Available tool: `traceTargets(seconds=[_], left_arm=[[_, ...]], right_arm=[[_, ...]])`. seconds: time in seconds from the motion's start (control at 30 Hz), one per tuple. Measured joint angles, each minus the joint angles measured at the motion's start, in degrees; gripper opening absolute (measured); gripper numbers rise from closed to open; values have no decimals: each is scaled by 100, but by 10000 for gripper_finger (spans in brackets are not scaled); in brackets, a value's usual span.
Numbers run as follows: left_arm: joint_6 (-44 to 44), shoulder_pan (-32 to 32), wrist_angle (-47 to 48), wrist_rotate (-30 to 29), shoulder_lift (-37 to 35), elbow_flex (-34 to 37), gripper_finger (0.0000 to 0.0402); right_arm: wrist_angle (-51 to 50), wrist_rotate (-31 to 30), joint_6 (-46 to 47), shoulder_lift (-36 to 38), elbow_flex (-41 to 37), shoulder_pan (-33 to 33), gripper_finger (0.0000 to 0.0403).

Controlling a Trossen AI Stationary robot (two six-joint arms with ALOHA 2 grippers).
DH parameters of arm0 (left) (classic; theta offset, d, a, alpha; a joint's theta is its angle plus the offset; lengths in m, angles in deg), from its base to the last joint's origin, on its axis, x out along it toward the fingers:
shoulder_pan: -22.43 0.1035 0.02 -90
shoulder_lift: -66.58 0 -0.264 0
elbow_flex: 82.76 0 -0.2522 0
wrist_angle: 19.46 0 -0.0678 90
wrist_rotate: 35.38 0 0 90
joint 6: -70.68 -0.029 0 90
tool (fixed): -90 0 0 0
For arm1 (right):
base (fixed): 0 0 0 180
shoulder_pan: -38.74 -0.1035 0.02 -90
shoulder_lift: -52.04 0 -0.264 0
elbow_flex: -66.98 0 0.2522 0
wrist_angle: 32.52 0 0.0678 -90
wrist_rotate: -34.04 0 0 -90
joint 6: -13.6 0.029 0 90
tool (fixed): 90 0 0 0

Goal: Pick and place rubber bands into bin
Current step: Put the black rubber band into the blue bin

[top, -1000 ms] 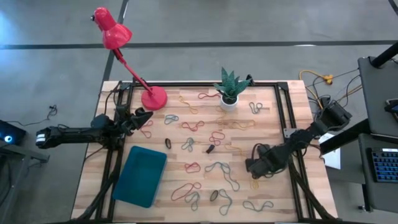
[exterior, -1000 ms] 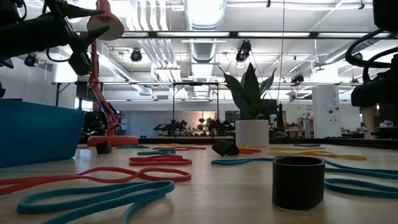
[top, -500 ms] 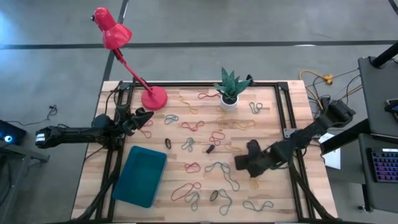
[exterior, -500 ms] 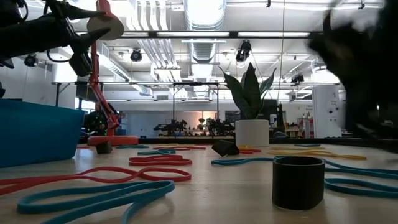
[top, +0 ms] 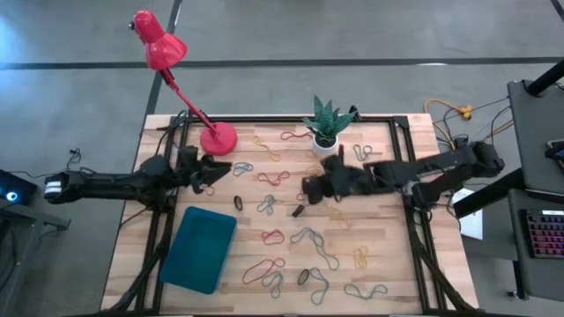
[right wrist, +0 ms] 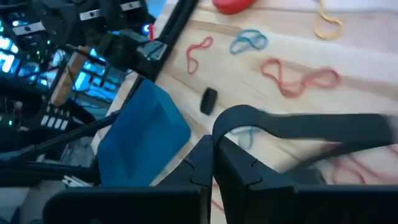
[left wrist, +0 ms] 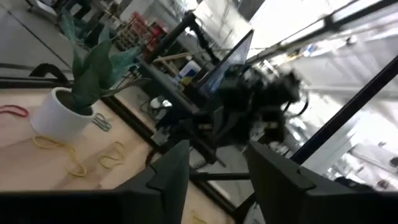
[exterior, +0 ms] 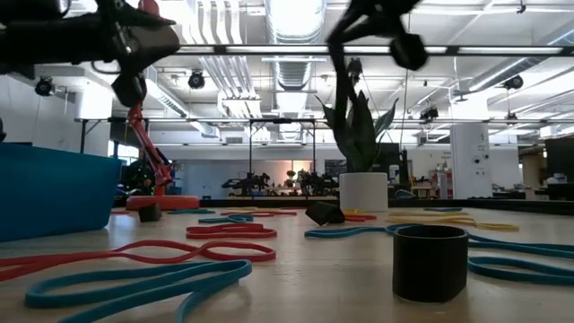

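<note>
Wooden counter (top: 388,273) has rubber bands (top: 308,238) scattered all over. Also on it: bin (top: 198,248), red lamp (top: 217,138), white plant pot (top: 324,145).

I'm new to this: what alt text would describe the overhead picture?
Two dark robot arms reach over a wooden table strewn with coloured rubber bands; a teal bin sits front left, with a red lamp and potted plant at the back.

Around the wooden table (top: 388,282) lies a grey concrete floor (top: 79,79). Behind the table, ducts (exterior: 287,22) and bright lamps (exterior: 516,82) hang from the ceiling.
</note>
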Motion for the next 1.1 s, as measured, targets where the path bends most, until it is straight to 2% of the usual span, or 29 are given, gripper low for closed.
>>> traceTargets(seconds=[0.17, 0.3, 0.63, 1.1], left_arm=[[-439, -19, 59, 177, 905, -632, 208], [-727, -53, 37, 653, 1598, -1037, 235], [-948, -175, 58, 688, 2704, -1460, 237], [-1227, -175, -46, 716, 3491, -2086, 237]], right_arm=[[-24, 652, -690, -670, 794, 464, 8], [-137, 690, -1009, -1168, 1394, 642, 8], [-177, 990, -1201, -1781, 2156, 929, 9], [-121, 1017, -1221, -1898, 2220, 935, 9]])
